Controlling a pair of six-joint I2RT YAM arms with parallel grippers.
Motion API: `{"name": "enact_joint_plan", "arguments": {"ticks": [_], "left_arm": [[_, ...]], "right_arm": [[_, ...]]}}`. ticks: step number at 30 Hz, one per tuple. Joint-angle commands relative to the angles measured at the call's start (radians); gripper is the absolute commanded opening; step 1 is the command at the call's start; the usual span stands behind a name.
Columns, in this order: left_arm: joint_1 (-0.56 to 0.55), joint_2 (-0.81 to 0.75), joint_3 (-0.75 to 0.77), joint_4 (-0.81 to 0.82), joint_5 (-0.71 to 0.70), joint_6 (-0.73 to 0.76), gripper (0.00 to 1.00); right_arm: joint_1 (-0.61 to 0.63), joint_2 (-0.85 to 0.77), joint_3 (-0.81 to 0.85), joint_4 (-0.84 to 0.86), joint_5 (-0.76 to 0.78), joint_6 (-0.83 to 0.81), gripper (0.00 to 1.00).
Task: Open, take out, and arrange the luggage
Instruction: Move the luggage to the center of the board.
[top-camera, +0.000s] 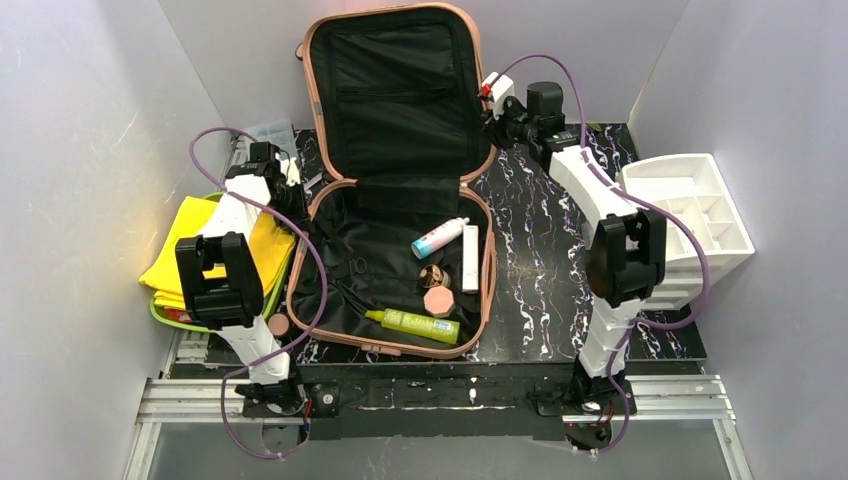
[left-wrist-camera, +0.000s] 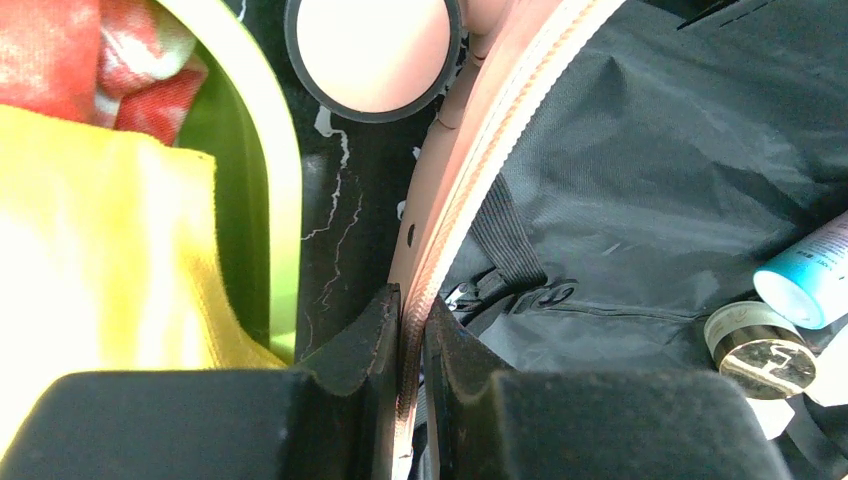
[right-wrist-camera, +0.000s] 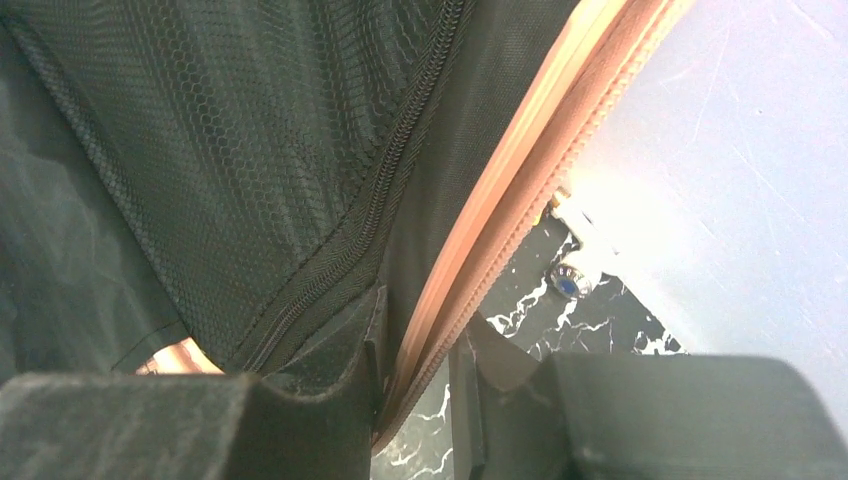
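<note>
Inside the one luggage (top-camera: 400, 100) lie five toiletries (top-camera: 418, 324).

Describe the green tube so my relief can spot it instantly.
Find the open salmon-pink suitcase mid-table and look in its flat, black-lined lower half. Along the near rim, right next to the pink hexagonal compact, lies the tube. It is the only yellow-green item inside.

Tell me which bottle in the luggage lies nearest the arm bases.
The yellow-green bottle, by the near rim of the luggage; the blue-and-white bottle lies farther back.
</note>
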Motion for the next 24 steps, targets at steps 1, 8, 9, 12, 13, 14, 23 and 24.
{"name": "enact_joint_plan", "arguments": {"ticks": [1, 8, 9, 12, 13, 14, 23, 24], "left_arm": [[0.05, 0.078, -0.05, 0.053, -0.257, -0.005, 0.0], [0.076, 0.099, -0.039, 0.046, -0.229, -0.067, 0.0], [0.078, 0.099, -0.044, 0.05, -0.221, -0.072, 0.0], [0.078, 0.1, -0.056, 0.058, -0.191, -0.085, 0.0], [0.078, 0.099, -0.056, 0.059, -0.19, -0.089, 0.0], [0.081, 0.099, -0.054, 0.06, -0.189, -0.09, 0.0], [0.099, 0.023, -0.061, 0.068, -0.105, -0.097, 0.23], [0.098, 0.004, -0.062, 0.07, -0.09, -0.094, 0.3]], "right_arm": [[0.102, 0.046, 0.126, -0.018, -0.293, -0.004, 0.01], [0.106, 0.173, 0.258, -0.016, -0.259, 0.055, 0.01], [0.108, 0.187, 0.275, -0.016, -0.259, 0.065, 0.01], [0.115, 0.231, 0.322, -0.016, -0.248, 0.089, 0.01], [0.118, 0.242, 0.34, -0.017, -0.247, 0.094, 0.01], [0.122, 0.249, 0.35, -0.016, -0.244, 0.097, 0.01], [0.138, 0.248, 0.369, -0.082, -0.21, 0.088, 0.31], [0.138, 0.23, 0.369, -0.105, -0.205, 0.081, 0.41]]}}
